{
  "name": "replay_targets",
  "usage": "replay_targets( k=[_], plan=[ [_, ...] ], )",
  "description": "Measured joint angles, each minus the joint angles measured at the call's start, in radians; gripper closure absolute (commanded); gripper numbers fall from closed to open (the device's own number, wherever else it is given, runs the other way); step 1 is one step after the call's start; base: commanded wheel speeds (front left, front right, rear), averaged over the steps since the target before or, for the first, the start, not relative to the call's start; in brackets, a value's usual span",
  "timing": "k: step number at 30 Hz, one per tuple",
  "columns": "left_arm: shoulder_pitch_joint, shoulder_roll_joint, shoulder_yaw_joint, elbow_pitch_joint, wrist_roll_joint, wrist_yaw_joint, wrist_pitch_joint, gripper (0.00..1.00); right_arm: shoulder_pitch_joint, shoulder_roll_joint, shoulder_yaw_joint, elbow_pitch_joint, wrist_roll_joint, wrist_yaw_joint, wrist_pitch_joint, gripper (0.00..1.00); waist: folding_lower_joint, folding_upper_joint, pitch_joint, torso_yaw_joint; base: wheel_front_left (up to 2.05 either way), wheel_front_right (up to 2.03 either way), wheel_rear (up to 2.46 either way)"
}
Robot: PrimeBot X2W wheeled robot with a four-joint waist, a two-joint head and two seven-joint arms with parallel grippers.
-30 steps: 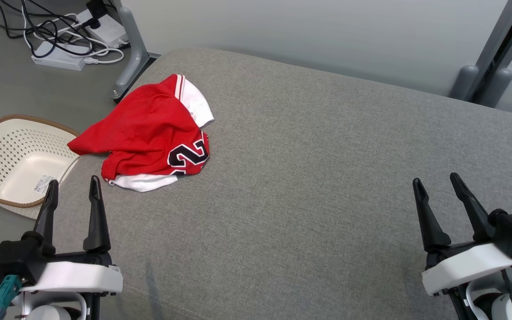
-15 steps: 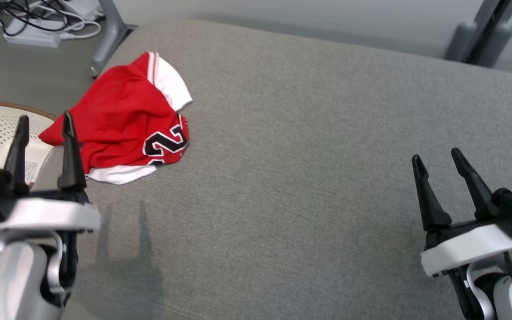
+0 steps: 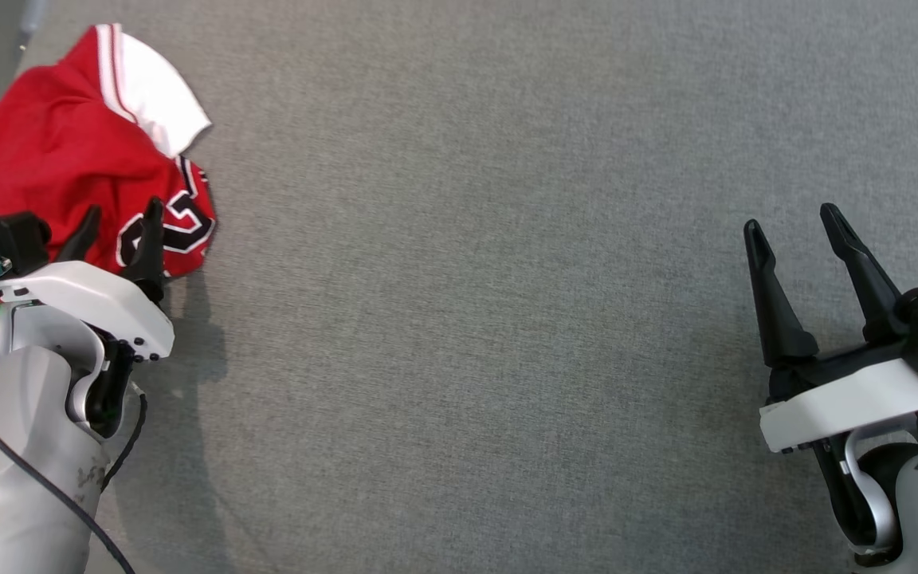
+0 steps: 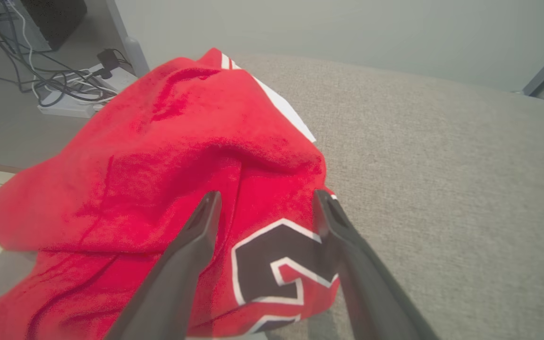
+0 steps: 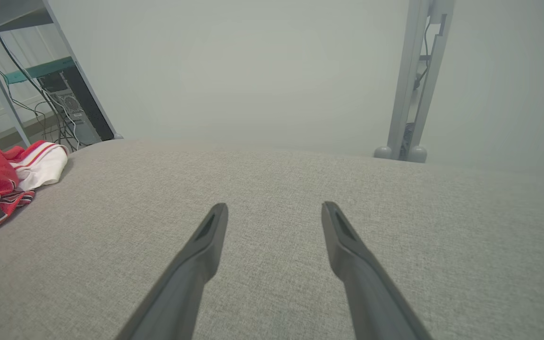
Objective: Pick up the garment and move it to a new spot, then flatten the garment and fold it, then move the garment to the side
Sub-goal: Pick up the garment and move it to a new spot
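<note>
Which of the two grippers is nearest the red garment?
The left gripper: its open fingers frame the black number on the red garment. The right gripper, also open, stands over the grey surface, well apart.

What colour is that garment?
The garment is red with white trim and a black numeral; best in left wrist view.

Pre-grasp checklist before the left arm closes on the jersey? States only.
1. Left gripper open: ok.
2. Aimed at the jersey, number patch between its fingers: ok.
3. Fingers touching fabric: cannot tell.
4. Right gripper open, apart from jersey: ok.
5. Bare cushion for a new spot: ok.
6. Jersey wholly on cushion: cannot tell, cropped at the head view's edge.
</note>
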Motion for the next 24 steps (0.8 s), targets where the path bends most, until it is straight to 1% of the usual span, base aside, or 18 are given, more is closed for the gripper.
replay_targets(
  k=[3,8,9,10,13,16,19,20,24],
  plan=[
    [-0.046,-0.019,-0.011,0.114,-0.02,-0.036,0.035,0.0,-0.011,-0.003,0.006,-0.003,0.0,0.0,0.001,0.0,0.0,0.0,0.032,-0.018,0.0,0.0,0.0],
    [-0.117,-0.029,-0.022,0.242,-0.037,-0.067,0.059,0.0,-0.02,-0.003,0.01,-0.003,0.0,0.0,0.001,0.0,0.0,0.0,0.062,-0.037,0.0,0.0,0.0],
    [-0.126,-0.029,-0.025,0.255,-0.036,-0.069,0.047,0.53,-0.022,-0.003,0.01,-0.003,0.0,0.0,0.001,0.0,0.0,0.0,0.063,-0.038,0.0,0.0,0.0],
    [-0.134,-0.03,-0.026,0.267,-0.035,-0.069,0.028,1.0,-0.024,-0.003,0.009,-0.002,0.0,0.0,0.001,0.0,0.0,0.0,0.063,-0.039,0.0,0.0,0.0],
    [-0.148,-0.031,-0.032,0.292,-0.02,-0.067,-0.037,1.0,-0.026,-0.003,0.003,0.002,0.001,0.0,-0.001,0.0,0.0,0.0,0.056,-0.038,0.0,0.0,0.0],
    [-0.169,-0.021,-0.032,0.293,0.001,-0.048,-0.112,1.0,-0.026,-0.001,-0.007,0.009,0.003,0.0,-0.01,0.0,0.0,0.0,0.039,-0.037,0.0,0.0,0.0],
    [-0.192,-0.007,-0.025,0.25,0.022,-0.019,-0.154,1.0,-0.024,0.002,-0.017,0.018,0.006,0.0,-0.02,0.0,0.0,0.0,0.015,-0.035,0.0,0.0,0.0],
    [-0.192,-0.007,-0.025,0.25,0.022,-0.019,-0.154,1.0,-0.024,0.002,-0.017,0.018,0.006,0.0,-0.02,0.0,0.0,0.0,0.015,-0.035,0.0,0.0,0.0],
    [-0.188,0.021,-0.007,0.141,0.057,0.023,-0.17,1.0,-0.015,0.006,-0.024,0.034,0.018,0.0,-0.037,0.0,0.0,0.0,-0.024,-0.037,0.0,0.0,0.0]
  ],
)
